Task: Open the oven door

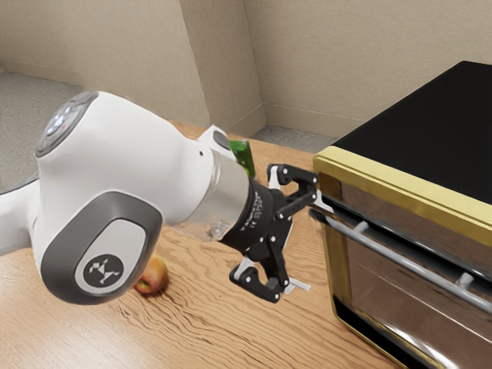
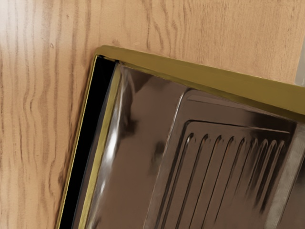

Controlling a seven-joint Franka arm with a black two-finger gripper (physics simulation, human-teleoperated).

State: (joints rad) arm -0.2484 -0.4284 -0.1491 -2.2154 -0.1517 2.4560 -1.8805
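The gripper (image 1: 310,244) stands open at the oven's front left corner, its two fingertips wide apart. The upper fingertip overlaps the near end of the grey handle bar (image 1: 407,265); whether they touch I cannot tell. The other fingertip is lower, over the table beside the oven. The oven door (image 1: 384,288) looks shut, its handle running along its upper part. In the wrist view, the glass door (image 2: 138,152) lies within the olive-gold frame (image 2: 200,81), and a grey band, which looks like the handle (image 2: 284,186), crosses near the door's edge.
The oven's black top (image 1: 430,131) rises at the exterior view's right. A red-yellow apple (image 1: 153,276) rests on the wooden table (image 1: 207,323) beneath the arm. Behind the wrist is a green object (image 1: 242,157), partly hidden. Walls stand beyond the table.
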